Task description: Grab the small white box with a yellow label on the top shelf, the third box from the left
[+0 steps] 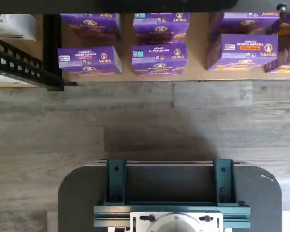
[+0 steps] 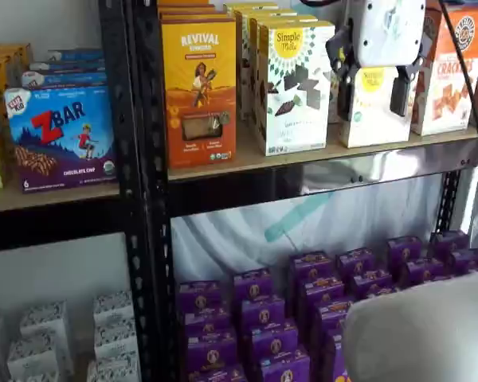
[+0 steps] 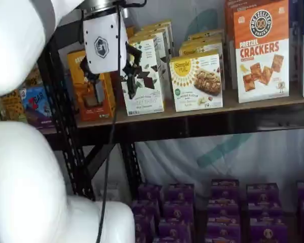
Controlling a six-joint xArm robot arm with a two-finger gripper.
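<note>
One small white box with a yellow label stands at the front of the top shelf, at three o'clock from one taller white box with dark chocolate pieces. One orange box sits at nine o'clock of that. One pretzel cracker box shows whole at the right. One blue ZBAR box fronts the neighbouring bay. In the wrist view, eight purple boxes show on the floor board. One gripper.
</note>
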